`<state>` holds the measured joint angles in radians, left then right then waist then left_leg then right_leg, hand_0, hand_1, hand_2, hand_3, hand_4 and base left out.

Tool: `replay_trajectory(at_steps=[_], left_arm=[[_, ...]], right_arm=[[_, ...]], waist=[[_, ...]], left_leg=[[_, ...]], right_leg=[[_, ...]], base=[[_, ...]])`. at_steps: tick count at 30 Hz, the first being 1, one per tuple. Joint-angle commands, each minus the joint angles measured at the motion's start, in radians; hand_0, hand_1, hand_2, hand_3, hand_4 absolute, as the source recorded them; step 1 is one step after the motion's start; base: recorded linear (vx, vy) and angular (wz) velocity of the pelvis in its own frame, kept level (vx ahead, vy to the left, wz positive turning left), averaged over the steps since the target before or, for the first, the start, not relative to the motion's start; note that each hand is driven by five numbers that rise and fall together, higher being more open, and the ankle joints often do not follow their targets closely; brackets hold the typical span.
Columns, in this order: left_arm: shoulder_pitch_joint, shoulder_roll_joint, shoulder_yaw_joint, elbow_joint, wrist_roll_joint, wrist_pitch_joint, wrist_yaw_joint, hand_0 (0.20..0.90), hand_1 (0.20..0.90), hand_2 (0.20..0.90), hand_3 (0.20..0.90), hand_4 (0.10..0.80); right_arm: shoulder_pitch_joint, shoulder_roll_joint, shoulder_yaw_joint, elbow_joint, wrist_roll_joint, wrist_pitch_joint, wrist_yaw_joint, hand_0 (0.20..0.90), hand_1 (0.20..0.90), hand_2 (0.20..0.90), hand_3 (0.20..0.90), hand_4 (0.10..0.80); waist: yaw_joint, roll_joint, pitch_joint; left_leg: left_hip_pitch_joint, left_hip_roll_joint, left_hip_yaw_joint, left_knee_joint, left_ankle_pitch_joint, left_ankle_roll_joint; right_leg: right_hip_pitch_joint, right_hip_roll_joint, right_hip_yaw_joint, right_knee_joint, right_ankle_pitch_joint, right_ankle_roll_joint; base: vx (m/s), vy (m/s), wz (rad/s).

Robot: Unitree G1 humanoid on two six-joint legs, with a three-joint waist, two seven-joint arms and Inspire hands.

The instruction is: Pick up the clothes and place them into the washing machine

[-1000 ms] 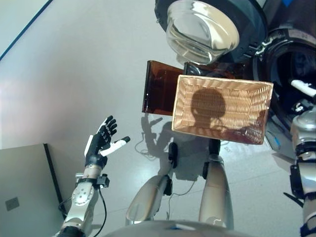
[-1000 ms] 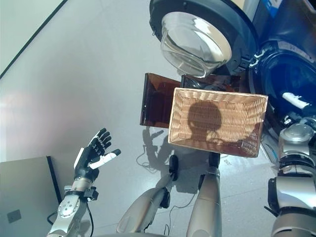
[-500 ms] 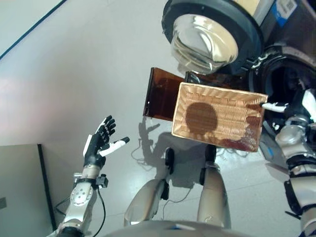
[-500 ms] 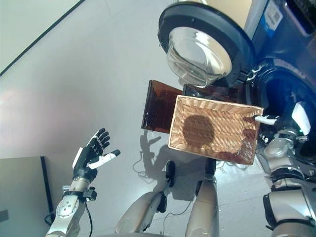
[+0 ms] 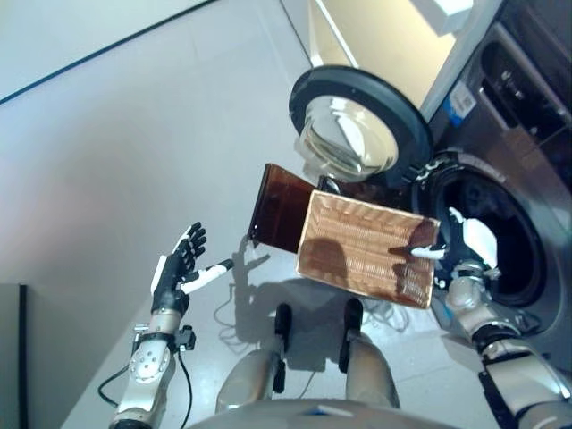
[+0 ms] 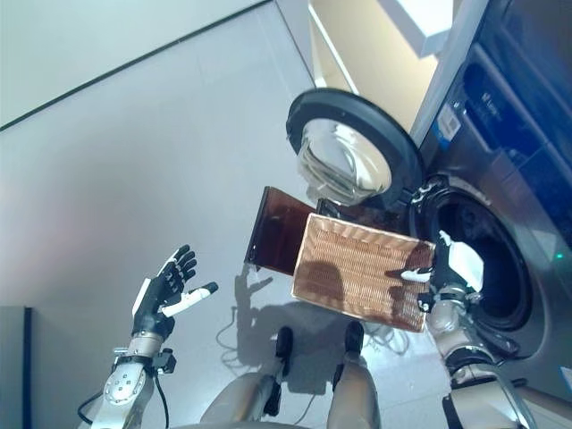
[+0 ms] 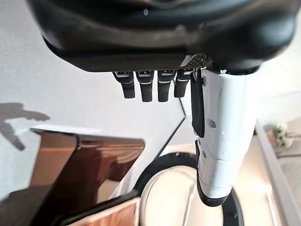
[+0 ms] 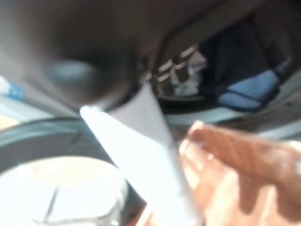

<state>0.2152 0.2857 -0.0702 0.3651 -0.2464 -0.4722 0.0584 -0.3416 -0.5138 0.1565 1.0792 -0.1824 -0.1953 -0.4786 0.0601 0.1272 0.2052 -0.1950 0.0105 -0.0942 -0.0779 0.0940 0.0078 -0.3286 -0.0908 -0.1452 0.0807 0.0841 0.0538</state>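
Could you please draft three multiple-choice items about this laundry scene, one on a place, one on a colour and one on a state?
1. Where is the wicker basket?
A. Before the washing machine's opening
B. Inside the drum
C. On top of the machine

2. What colour is the panel beside the basket?
A. White
B. Translucent brown
C. Green

3. How is the washing machine door?
A. Shut
B. Removed and lying flat
C. Swung open

Key: 1 A, the basket shows just in front of the dark drum, by the right hand. 2 B, the panel is amber-brown. 3 C, the round glass door stands open to the left of the drum. The left hand hangs open, holding nothing.
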Motion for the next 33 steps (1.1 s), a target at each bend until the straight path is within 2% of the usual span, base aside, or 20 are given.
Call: replay_trajectory(at_steps=[1,5,10,13,15,17,18,20,23,26,33], left_arm=[[0.005,0.011,0.075,-0.017,0.029,-0.077,0.057,0.900,0.900,0.900,0.900,0.800],[0.026,0.008,0.096,-0.030,0.044,-0.078,0.056,0.900,0.900,0.900,0.900,0.800],[0.049,0.013,0.114,-0.040,0.063,-0.071,0.045,0.900,0.900,0.900,0.900,0.800],[0.051,0.016,0.115,-0.038,0.063,-0.068,0.045,0.900,0.900,0.900,0.900,0.800],[0.048,0.019,0.116,-0.039,0.062,-0.066,0.048,0.900,0.900,0.900,0.900,0.800],[0.033,0.029,0.114,-0.047,0.058,-0.066,0.052,0.900,0.900,0.900,0.900,0.800],[0.033,0.029,0.113,-0.047,0.058,-0.066,0.052,0.900,0.900,0.900,0.900,0.800],[0.011,0.040,0.109,-0.065,0.039,-0.072,0.050,0.900,0.900,0.900,0.900,0.800],[0.020,0.038,0.103,-0.108,0.008,-0.076,0.031,0.900,0.900,0.900,0.900,0.800],[0.034,0.040,0.082,-0.134,-0.026,-0.080,0.005,0.900,0.900,0.900,0.900,0.800],[0.038,0.052,0.050,-0.168,-0.062,-0.079,-0.020,0.900,0.900,0.900,0.900,0.800]], right_arm=[[0.022,-0.013,0.000,-0.037,0.074,-0.064,-0.009,0.900,0.900,0.900,0.900,0.800],[0.038,-0.013,0.030,-0.032,0.004,-0.047,-0.015,0.900,0.900,0.900,0.900,0.800],[-0.001,-0.057,0.085,0.049,-0.141,0.010,-0.048,0.900,0.900,0.900,0.900,0.800],[-0.017,-0.045,0.075,0.077,-0.110,0.008,-0.046,0.900,0.900,0.900,0.900,0.800],[-0.021,-0.027,0.047,0.075,-0.050,-0.003,-0.044,0.900,0.900,0.900,0.900,0.800],[-0.021,0.002,0.018,0.022,0.086,-0.045,-0.005,0.900,0.900,0.900,0.900,0.800],[-0.021,0.002,0.018,0.021,0.087,-0.044,-0.004,0.900,0.900,0.900,0.900,0.800],[-0.049,-0.005,0.014,0.018,0.166,-0.060,0.022,0.900,0.900,0.900,0.900,0.800],[-0.106,-0.018,-0.003,0.055,0.243,-0.069,0.031,0.900,0.900,0.900,0.900,0.800],[-0.166,-0.041,-0.034,0.095,0.326,-0.080,0.031,0.900,0.900,0.900,0.900,0.800],[-0.242,-0.119,-0.050,0.133,0.359,-0.074,0.024,0.900,0.900,0.900,0.900,0.800]], waist=[[-0.006,-0.048,-0.058],[-0.007,-0.058,-0.068],[0.004,-0.058,-0.074],[0.007,-0.057,-0.073],[0.008,-0.056,-0.069],[0.007,-0.050,-0.039],[0.007,-0.051,-0.040],[0.013,-0.026,0.010],[0.026,0.010,0.043],[0.040,0.041,0.058],[0.050,0.087,0.079]], left_leg=[[0.013,-0.027,0.005,-0.009,-0.063,-0.058],[0.025,-0.025,0.002,-0.009,-0.068,-0.058],[0.015,-0.024,-0.002,-0.009,-0.067,-0.059],[0.007,-0.024,-0.002,-0.009,-0.063,-0.060],[-0.002,-0.025,-0.005,-0.009,-0.059,-0.059],[-0.030,-0.027,-0.006,-0.009,-0.049,-0.059],[-0.031,-0.027,-0.006,-0.009,-0.049,-0.059],[-0.071,-0.030,-0.007,-0.009,-0.033,-0.060],[-0.109,-0.037,-0.001,-0.009,-0.018,-0.057],[-0.142,-0.041,0.003,-0.009,-0.006,-0.054],[-0.192,-0.054,0.003,-0.009,0.005,-0.055]], right_leg=[[0.082,0.007,0.003,-0.074,-0.043,0.018],[0.100,0.005,-0.004,-0.079,-0.045,0.018],[0.096,0.005,-0.010,-0.085,-0.042,0.020],[0.086,0.004,-0.011,-0.082,-0.040,0.020],[0.073,0.005,-0.008,-0.076,-0.038,0.019],[0.031,0.008,-0.003,-0.057,-0.034,0.017],[0.029,0.008,-0.002,-0.055,-0.034,0.017],[-0.043,0.004,0.004,-0.013,-0.033,0.012],[-0.104,-0.004,0.012,0.025,-0.036,0.008],[-0.156,-0.014,0.018,0.055,-0.043,0.006],[-0.247,-0.038,0.030,0.132,-0.070,0.003]], base=[[0.049,0.012,-0.04],[0.032,0.001,0.06],[-0.006,-0.010,0.08],[-0.014,-0.007,0.00],[-0.030,-0.011,0.00],[-0.129,-0.022,-0.01],[-0.229,-0.013,-0.02],[-0.215,0.013,-0.01],[-0.123,0.034,-0.02],[-0.045,0.024,-0.04],[-0.017,0.012,0.03]])
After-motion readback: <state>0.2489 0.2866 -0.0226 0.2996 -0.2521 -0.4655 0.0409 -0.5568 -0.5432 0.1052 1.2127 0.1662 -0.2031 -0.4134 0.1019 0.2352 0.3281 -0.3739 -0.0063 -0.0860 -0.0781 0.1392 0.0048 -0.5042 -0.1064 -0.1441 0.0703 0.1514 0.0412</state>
